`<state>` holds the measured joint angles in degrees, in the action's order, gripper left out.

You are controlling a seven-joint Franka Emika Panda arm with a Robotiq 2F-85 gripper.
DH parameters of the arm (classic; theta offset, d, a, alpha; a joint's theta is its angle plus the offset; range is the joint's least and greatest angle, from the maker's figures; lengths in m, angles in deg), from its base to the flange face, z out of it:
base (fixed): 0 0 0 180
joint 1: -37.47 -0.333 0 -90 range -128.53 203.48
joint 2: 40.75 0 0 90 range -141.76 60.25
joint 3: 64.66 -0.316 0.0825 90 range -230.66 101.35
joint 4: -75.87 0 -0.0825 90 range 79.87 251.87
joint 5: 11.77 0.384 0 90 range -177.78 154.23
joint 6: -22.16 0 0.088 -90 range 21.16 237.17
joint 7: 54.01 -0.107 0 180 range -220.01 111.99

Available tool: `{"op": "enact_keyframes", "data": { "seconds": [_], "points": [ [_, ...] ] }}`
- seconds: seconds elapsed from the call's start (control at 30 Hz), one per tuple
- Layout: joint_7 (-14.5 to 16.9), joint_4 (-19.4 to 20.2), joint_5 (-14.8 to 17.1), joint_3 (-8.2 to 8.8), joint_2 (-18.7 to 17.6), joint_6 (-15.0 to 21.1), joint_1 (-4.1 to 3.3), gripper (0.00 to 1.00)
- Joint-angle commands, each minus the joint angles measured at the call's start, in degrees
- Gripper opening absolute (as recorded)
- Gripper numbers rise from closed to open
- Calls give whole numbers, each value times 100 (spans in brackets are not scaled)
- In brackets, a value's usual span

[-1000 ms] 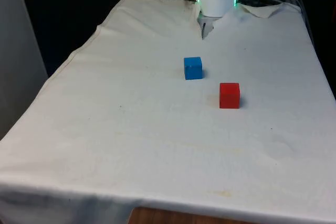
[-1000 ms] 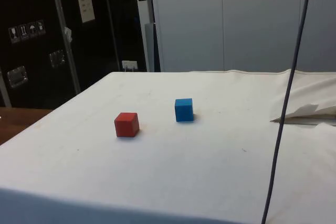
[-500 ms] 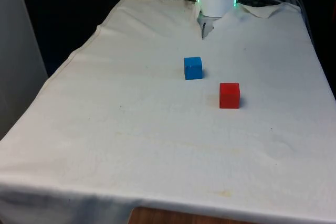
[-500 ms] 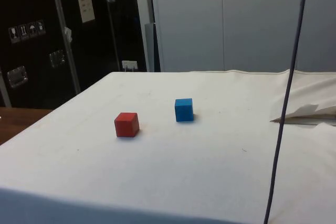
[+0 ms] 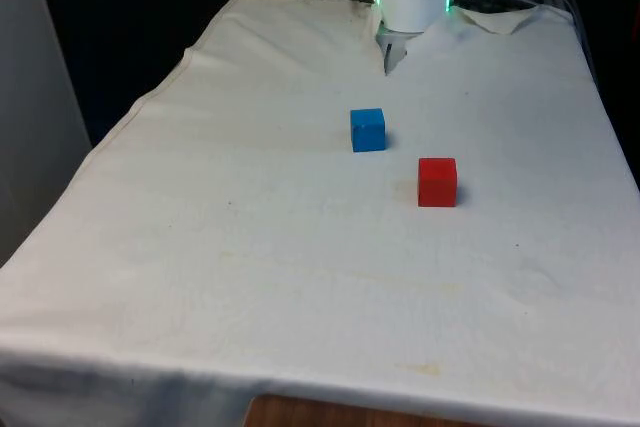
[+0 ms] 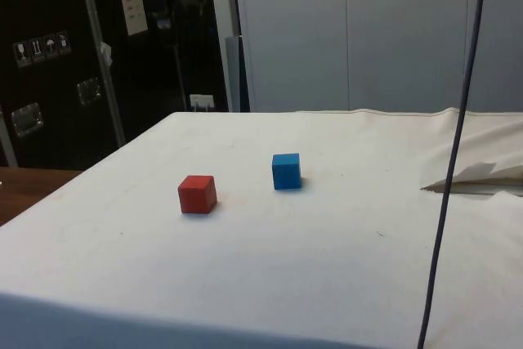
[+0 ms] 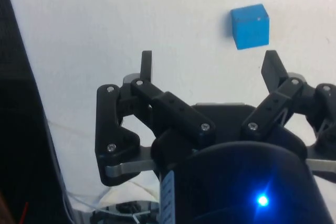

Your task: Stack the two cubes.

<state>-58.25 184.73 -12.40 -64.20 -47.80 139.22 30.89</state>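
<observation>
Plainly, the job is only beginning: the gripper (image 7: 208,64) is hovering high over the cloth (image 5: 250,247) with its fingers (image 7: 146,64) spread wide and holding nothing, and neither cube is being touched. The blue cube (image 5: 368,130) is sitting near the middle of the table, and the red cube (image 5: 437,182) is resting a little nearer the camera and toward the front view's right, the two close but clearly apart, both flat on the cloth. In the wrist view the blue cube (image 7: 250,26) is lying ahead of the fingertips and off to one side of the gap, not between them. So the step in hand looks like the approach to a first pick (which cube is meant to go on top cannot be told yet). The next move is calling for the gripper to travel out over the chosen cube, line its open jaws squarely with two opposite faces, and come down until the pads are flanking the cube before closing. Compared with the frames from a second ago, both cubes are lying exactly where they were; the gripper has moved lower and sideways, and the cable (image 6: 453,161) hanging across the side view has shifted slightly.
</observation>
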Motion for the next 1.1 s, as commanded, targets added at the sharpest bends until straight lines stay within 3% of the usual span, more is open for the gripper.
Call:
{"op": "enact_keyframes", "data": {
  "seconds": [0.0,0.07,0.23,0.27,0.47,0.57,0.6,0.83,0.87,1.07],
  "points": [
    [-6,34,0,-6,-17,63,-6,100],
    [-80,120,-69,-34,-74,275,-40,100],
    [-120,264,-97,-97,-183,590,-52,100],
    [-52,241,-40,-97,-172,493,-29,100],
    [-155,418,-138,-172,-332,957,-74,100],
    [-92,441,-86,-206,-367,974,-46,100],
    [-149,464,-155,-212,-424,1094,-74,100],
    [-86,510,-206,-286,-670,1392,-63,100],
    [-74,481,-166,-286,-642,1289,-52,100],
    [-11,602,-229,-309,-859,1690,-63,100]
  ]
}}
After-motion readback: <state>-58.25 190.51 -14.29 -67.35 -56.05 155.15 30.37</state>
